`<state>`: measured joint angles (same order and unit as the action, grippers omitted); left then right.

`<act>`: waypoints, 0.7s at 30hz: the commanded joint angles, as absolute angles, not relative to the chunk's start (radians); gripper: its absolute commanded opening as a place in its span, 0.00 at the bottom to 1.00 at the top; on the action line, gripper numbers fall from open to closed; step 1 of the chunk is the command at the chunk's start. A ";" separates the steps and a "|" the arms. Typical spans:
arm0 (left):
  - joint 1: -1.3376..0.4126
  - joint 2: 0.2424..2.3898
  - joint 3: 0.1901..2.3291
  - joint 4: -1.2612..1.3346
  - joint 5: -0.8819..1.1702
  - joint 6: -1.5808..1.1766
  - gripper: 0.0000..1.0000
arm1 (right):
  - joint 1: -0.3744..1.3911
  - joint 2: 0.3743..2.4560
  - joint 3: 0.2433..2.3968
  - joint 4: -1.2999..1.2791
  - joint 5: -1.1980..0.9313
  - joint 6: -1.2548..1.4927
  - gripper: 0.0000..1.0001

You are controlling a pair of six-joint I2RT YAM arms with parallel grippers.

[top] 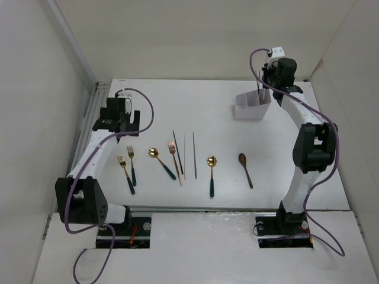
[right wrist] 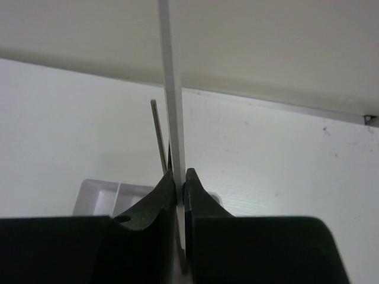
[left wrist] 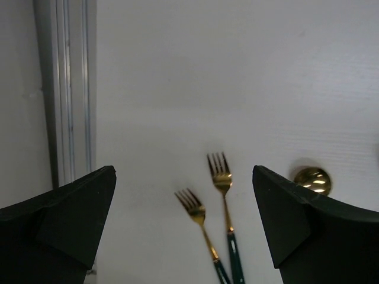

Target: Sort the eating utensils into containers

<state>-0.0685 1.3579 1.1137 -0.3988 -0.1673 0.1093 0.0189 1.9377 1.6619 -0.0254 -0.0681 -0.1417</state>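
**A:** Which jaws does the next move depend on?

**B:** My right jaws. They are pressed together on a silvery chopstick [right wrist: 172, 89]. It stands almost upright, with its long axis running straight up through the pinch. The white divided box [top: 251, 109] sits near the far right corner of the bench, right under that wrist.

**A:** Is the lower end over a compartment?

**B:** I judge it is. A compartment shows just below and to the left of the pinch. My own jaws hide the tip, so I cannot tell if it touches the box floor. A dark chopstick [right wrist: 157, 136] rises just beside the first, and its foot is hidden too. My right arm reaches up and forward, with the wrist tipped far over.

**A:** And the left?

**B:** My left jaws are spread wide and hold nothing. They hang over two forks near the bench's left edge. Both forks have their tines toward the far edge and their handles toward the near edge. My left arm is much the nearer one to them.
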 commanded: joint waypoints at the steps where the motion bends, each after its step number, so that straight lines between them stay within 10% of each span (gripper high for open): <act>1: -0.054 1.308 1.039 -0.472 -0.298 0.221 1.00 | 0.008 1.953 1.713 -0.028 -0.058 -0.163 0.00; 5: -0.022 1.264 0.942 -0.483 -0.211 0.284 0.98 | 0.008 1.967 1.672 -0.028 -0.086 -0.118 0.00; 12: -0.012 1.243 0.864 -0.566 -0.178 0.325 0.88 | 0.008 1.934 1.606 -0.028 -0.110 -0.097 0.45; 21: -0.012 1.261 0.801 -0.588 -0.167 0.325 0.84 | 0.018 1.833 1.569 -0.028 -0.077 -0.097 0.57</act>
<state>-0.0174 1.2747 0.8207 -0.5594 -0.1795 0.3115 0.0135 1.9366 1.5654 -0.0639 -0.0959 -0.1036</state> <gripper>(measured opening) 0.845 0.564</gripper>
